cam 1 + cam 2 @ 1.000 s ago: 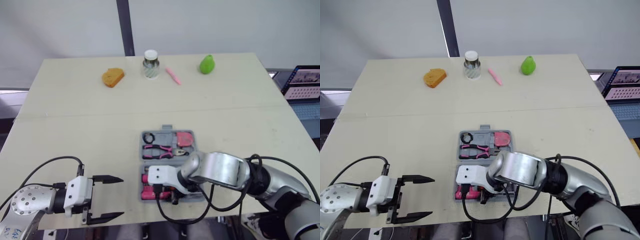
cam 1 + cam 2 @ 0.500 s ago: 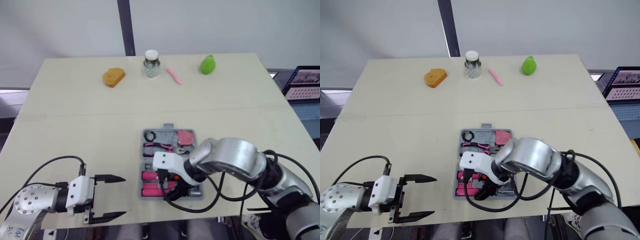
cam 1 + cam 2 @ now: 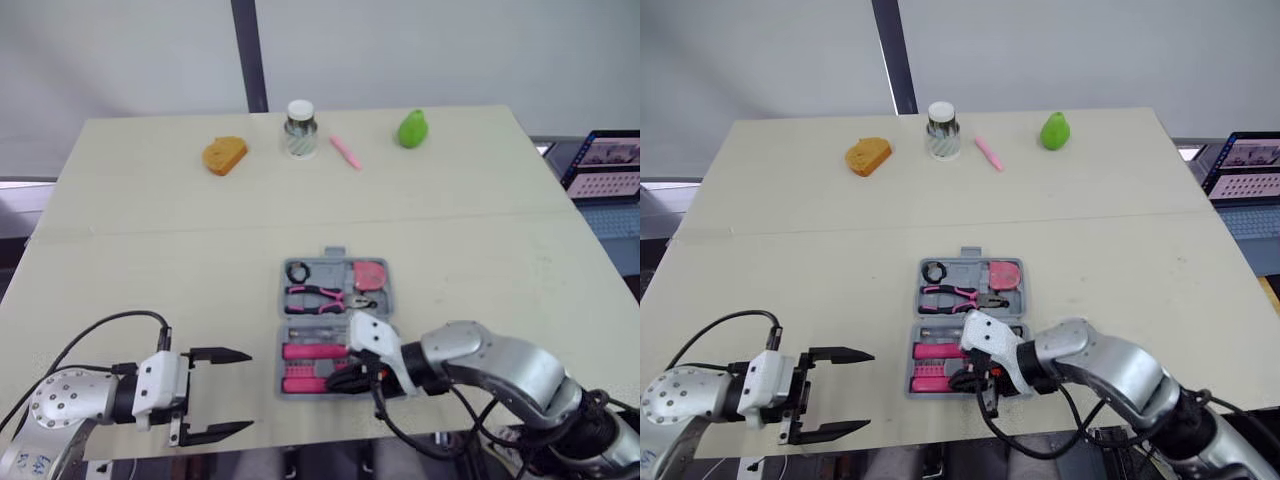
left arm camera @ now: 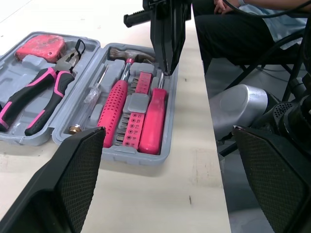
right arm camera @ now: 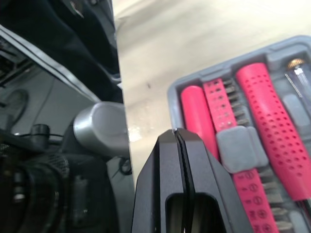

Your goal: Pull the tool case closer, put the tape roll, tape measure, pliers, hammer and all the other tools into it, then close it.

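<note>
At the near left edge of the table (image 3: 150, 230), left gripper (image 3: 245, 391) hovers well above the surface, jaws spread wide, nothing between them, well apart from the tool case (image 3: 336, 258). Case sits at centre, close to the front edge, lying open with both halves flat. Far half: tape roll (image 3: 297, 271), pliers (image 3: 320, 297), tape measure (image 3: 370, 273), each in its moulded slot. Near half: hammer (image 4: 116, 107) with pink dotted grip, a bit holder (image 4: 133, 116), a pink screwdriver (image 4: 153, 119). Right gripper (image 5: 179, 138) hangs over the near right corner of the case, jaws pressed together with nothing held, tips aimed down by the screwdriver's shaft. Judgement: the pull and most of the packing look done; closing the case is left. Along the far edge, an orange lump (image 3: 224, 154), a jar (image 3: 299, 128), a slim pink item (image 3: 345, 151) and a green pear-like thing (image 3: 412, 128). Pink item too small to name; if it is a tool it is not yet packed. A laptop (image 3: 600, 165) is cut off at the right. Cannot tell whether the right fingertips touch the case or tool. Right arm covers the case's near right corner from the head views; no latch to be made out
</note>
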